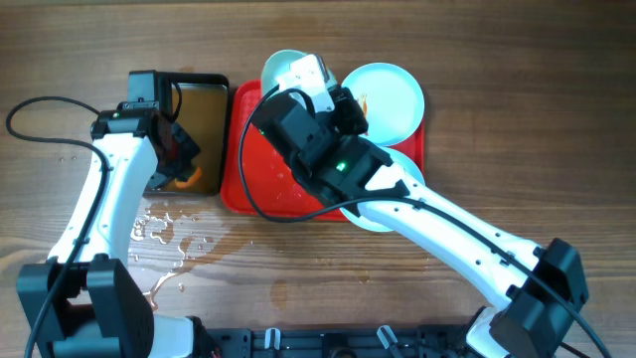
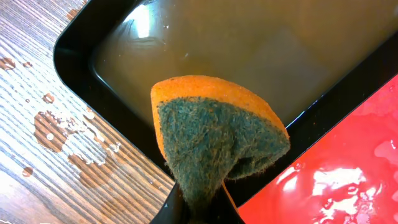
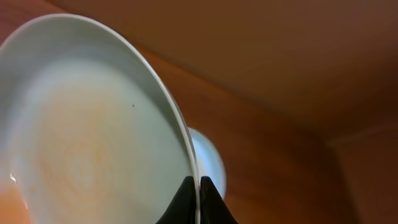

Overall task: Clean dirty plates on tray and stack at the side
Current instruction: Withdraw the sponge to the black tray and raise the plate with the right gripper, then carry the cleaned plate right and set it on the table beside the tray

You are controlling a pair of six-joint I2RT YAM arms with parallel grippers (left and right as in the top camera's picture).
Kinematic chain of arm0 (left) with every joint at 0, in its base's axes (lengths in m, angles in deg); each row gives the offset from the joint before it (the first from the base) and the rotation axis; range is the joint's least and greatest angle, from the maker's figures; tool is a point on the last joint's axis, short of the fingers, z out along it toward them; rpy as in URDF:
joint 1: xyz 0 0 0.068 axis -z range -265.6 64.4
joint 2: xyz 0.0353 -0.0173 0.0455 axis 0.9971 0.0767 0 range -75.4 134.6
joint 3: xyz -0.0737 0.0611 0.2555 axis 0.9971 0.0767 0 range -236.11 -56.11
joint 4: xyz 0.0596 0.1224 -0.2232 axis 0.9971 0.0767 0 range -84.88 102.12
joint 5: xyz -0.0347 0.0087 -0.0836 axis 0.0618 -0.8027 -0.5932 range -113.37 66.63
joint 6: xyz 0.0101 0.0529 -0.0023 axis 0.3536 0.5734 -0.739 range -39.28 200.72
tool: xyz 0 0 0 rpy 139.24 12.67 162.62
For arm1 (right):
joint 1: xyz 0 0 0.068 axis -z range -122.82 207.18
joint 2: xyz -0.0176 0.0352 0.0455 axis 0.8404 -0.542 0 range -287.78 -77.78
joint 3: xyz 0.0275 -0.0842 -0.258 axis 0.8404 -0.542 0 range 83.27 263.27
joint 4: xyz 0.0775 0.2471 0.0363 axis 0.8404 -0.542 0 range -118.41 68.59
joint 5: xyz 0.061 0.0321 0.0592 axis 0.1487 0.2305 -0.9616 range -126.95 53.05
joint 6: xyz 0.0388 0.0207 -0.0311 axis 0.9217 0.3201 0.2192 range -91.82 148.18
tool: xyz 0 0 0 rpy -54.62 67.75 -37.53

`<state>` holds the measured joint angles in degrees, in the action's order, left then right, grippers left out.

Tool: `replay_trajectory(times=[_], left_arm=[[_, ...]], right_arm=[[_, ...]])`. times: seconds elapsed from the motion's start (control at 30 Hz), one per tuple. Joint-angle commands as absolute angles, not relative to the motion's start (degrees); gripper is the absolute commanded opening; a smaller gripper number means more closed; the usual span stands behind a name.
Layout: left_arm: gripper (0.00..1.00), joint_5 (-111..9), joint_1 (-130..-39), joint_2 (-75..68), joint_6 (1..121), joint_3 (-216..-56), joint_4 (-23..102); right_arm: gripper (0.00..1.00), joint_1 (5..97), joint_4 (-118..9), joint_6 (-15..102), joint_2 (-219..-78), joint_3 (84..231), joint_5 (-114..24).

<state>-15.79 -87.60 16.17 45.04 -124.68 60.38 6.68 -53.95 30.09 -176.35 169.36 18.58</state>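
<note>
— Far left?
— Left gripper (image 1: 181, 164) clamped on an orange-and-green sponge (image 2: 217, 140), above the black pan (image 2: 69, 62) of brownish water (image 2: 249, 50).
— Centre?
— Red tray (image 1: 260, 174); right gripper (image 3: 199, 198) pinching the rim of a tilted plate (image 3: 93, 124), upper centre.
— Right?
— Second plate (image 1: 388, 94) at the tray's upper right corner; third plate (image 1: 366, 217) at its lower right, under the right arm (image 1: 447, 229).

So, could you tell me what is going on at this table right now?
Two robot arms are doing the washing-up. The left hand holds an orange-and-green sponge over the black pan of brownish water. The right hand grips one plate by its rim. Two other plates lie at the red tray's right side. Water is spilled on the table.
</note>
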Motion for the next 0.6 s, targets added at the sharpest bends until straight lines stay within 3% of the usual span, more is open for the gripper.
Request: replay_trajectory(times=[0.0, 0.27, 0.57], left_arm=[[0.04, -15.9, -87.86, 16.5, 45.54, -124.33, 60.16], [0.04, -16.8, -87.86, 16.5, 45.54, -124.33, 60.01], [0.04, -16.93, -87.86, 16.5, 45.54, -124.33, 59.73]], right_arm=[[0.04, 6.11, -50.34, 15.53, -175.69, 170.32, 27.19], [0.04, 4.71, -40.83, 8.47, -175.69, 170.32, 31.48], [0.04, 4.3, -40.53, 8.3, -175.71, 170.32, 31.48]])
